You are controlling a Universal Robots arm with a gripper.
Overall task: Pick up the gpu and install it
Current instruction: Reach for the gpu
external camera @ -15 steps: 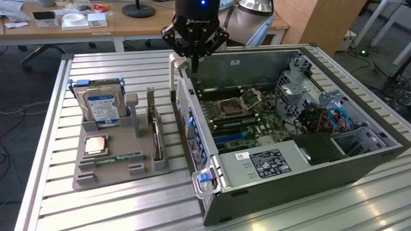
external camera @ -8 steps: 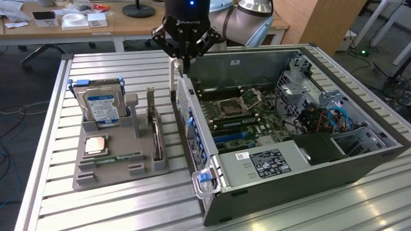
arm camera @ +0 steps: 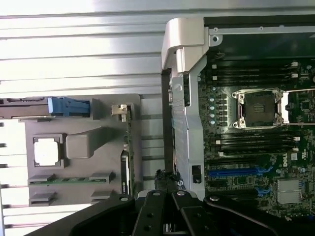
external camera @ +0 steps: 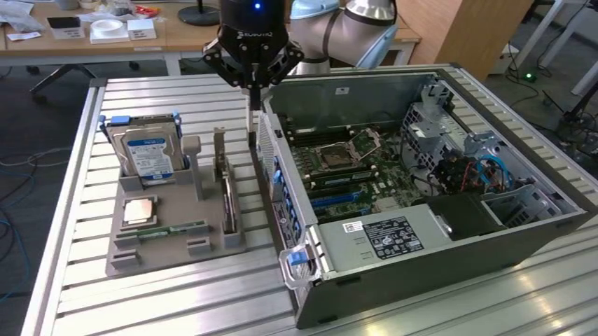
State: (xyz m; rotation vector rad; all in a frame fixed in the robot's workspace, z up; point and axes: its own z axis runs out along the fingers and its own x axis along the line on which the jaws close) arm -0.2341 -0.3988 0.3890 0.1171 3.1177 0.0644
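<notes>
1. Currently the gripper [external camera: 252,85] hangs high above the desk [external camera: 150,308], and in the wrist view its tips line up with the narrow gap between the grey holder [external camera: 131,260] and the open computer case [external camera: 402,276].
2. The fingers [arm camera: 150,211] are clenched, one tip pressed against the other, and they close on each other only.
3. The gpu [external camera: 230,204] sits in the holder, well below the gripper and apart from it.
4. It stands on its long edge in the slot on the side of the holder closest to the case, which is the exterior view's right side of the holder.
5. Its silvery bracket [external camera: 220,150] stands upright at the far end of the card.
6. A hard drive [external camera: 147,154] with a blue-white label stands upright in the far part of the holder, on the exterior view's left of the gpu.
7. Nearer to the camera a square chip [external camera: 140,210] lies flat in the holder, and nearer again a green memory stick [external camera: 175,229] lies in a low groove.
8. The case lies on its side with the open side up, and the motherboard [external camera: 351,175] inside is visible, with blue slots [external camera: 327,203] near the wall that faces the holder.
9. The pale arm [external camera: 360,28] rises behind the gripper.
</notes>
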